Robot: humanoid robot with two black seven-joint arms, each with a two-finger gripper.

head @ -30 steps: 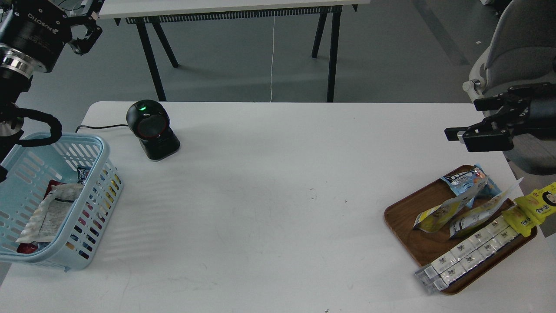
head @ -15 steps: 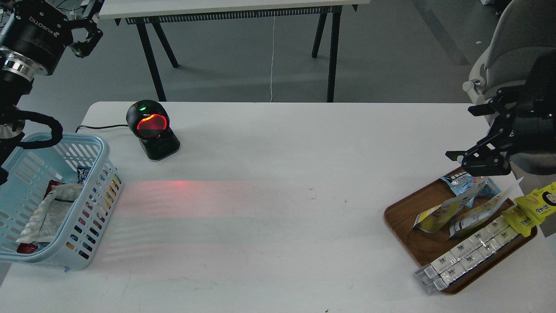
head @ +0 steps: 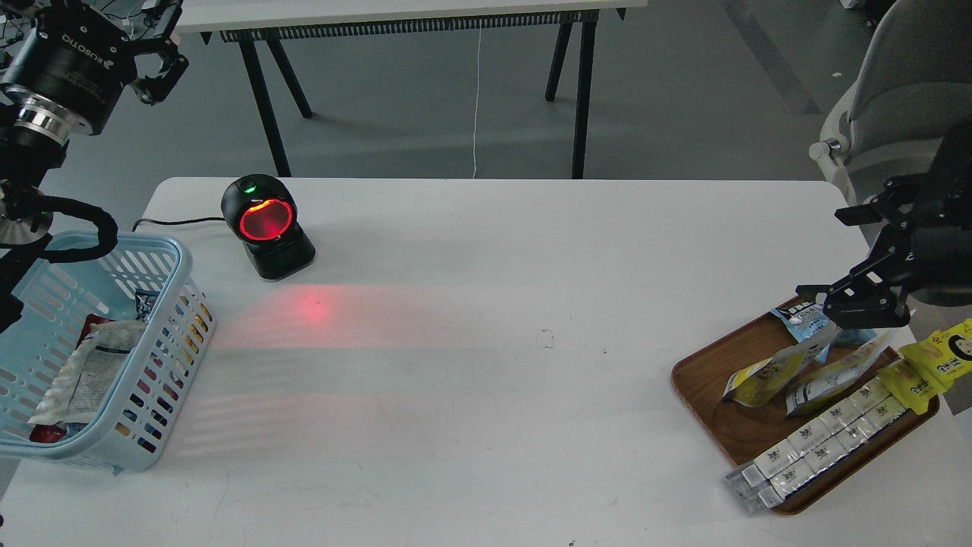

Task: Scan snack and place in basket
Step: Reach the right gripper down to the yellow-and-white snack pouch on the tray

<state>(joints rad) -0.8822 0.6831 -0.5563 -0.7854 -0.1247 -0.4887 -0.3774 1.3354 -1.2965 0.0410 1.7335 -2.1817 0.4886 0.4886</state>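
Note:
The snack (head: pixel 765 374), a small pouch with a yellow lower half and a silver-white top, leans in the brown wooden tray (head: pixel 702 380) at the right. My right gripper (head: pixel 829 258) is open and empty. It hangs just above the tray's far end, with its lower finger over the blue packet (head: pixel 806 320), up and to the right of the snack. The light blue basket (head: pixel 179 262) stands at the table's left edge with several packets inside. My left gripper (head: pixel 161 36) is raised at the top left, behind the basket, open and empty.
A black barcode scanner (head: pixel 266 228) stands at the back left with its window lit red, casting a red glow (head: pixel 311 307) on the white table. The tray also holds a longer white-and-yellow pouch (head: pixel 834 378), a yellow packet (head: pixel 938 365) and a strip of small white packs (head: pixel 824 441). A grey chair (head: pixel 904 83) stands at the back right.
My right gripper has come down and tilted toward the tray's far end, over the blue packet. The scanner window has lit red. My left gripper has shifted slightly.

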